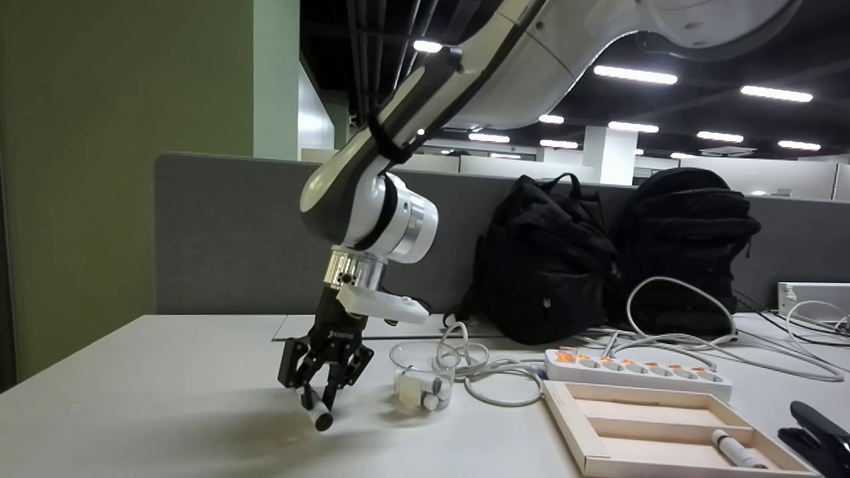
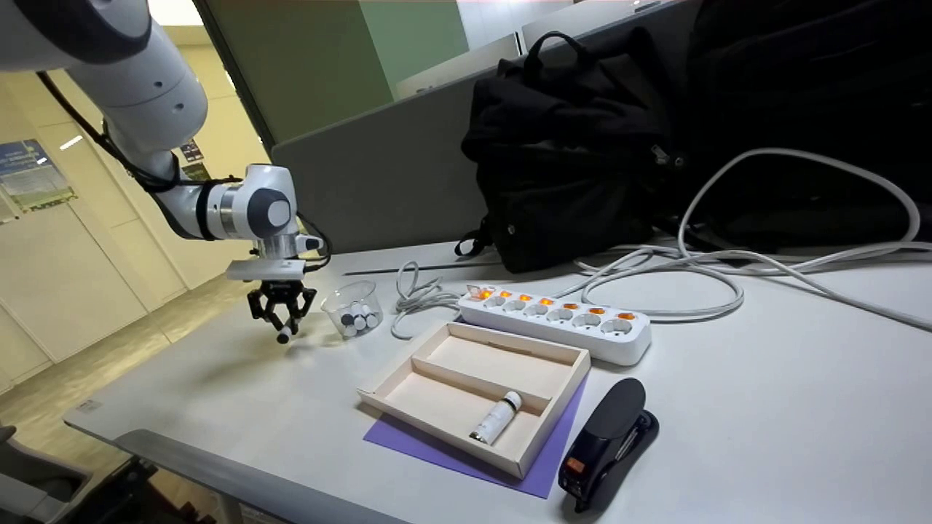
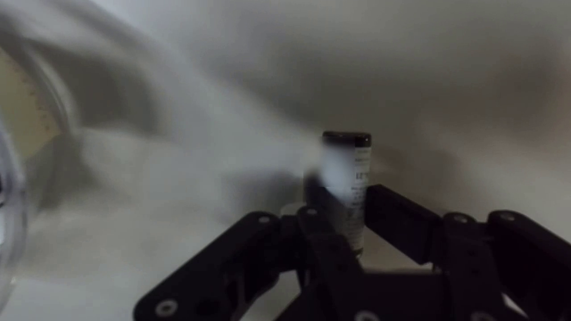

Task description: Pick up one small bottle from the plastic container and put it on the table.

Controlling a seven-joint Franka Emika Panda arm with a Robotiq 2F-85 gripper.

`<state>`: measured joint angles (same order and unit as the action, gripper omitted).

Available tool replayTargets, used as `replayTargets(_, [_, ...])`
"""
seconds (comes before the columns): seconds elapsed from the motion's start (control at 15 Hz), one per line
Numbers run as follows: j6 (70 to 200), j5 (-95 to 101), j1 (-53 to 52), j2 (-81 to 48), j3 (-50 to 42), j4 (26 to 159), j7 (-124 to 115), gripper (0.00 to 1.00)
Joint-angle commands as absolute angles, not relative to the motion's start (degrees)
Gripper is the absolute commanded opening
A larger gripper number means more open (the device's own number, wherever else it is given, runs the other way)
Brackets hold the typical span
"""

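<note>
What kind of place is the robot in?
Most likely an office: what looks like a black stapler lies on the table, a grey partition stands along its back edge, and long ceiling lights shine beyond.

Light: overhead, long white tubular ceiling lights (image 1: 635, 74) glaring against a dark ceiling (image 1: 817, 50); shadows soft-edged on the wide, smooth, pale grey-white table (image 1: 166, 398); large black fabric backpack (image 2: 801, 94) nearly lost in darkness; wrist view dim, hazily blurred, pale smear across part of the slim white cylindrical bottle (image 3: 359, 178)
</note>
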<state>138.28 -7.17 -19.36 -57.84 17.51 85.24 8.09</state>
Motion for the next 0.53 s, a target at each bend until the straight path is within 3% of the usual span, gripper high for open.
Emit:
replayTargets(0.0, [136.4, -6.9, -20.6, -59.3, 16.7, 80.6, 3.9, 0.57])
replayTargets(0.27, [136.5, -6.9, -20.6, -55.3, 16.6, 82.7, 2.1, 0.83])
replayTargets(0.33, [137.8, -6.8, -19.8, -58.1, 17.6, 81.6, 5.4, 0.64])
replayTargets(0.47, [137.3, -6.9, -19.9, -57.0, 17.5, 81.6, 4.8, 0.78])
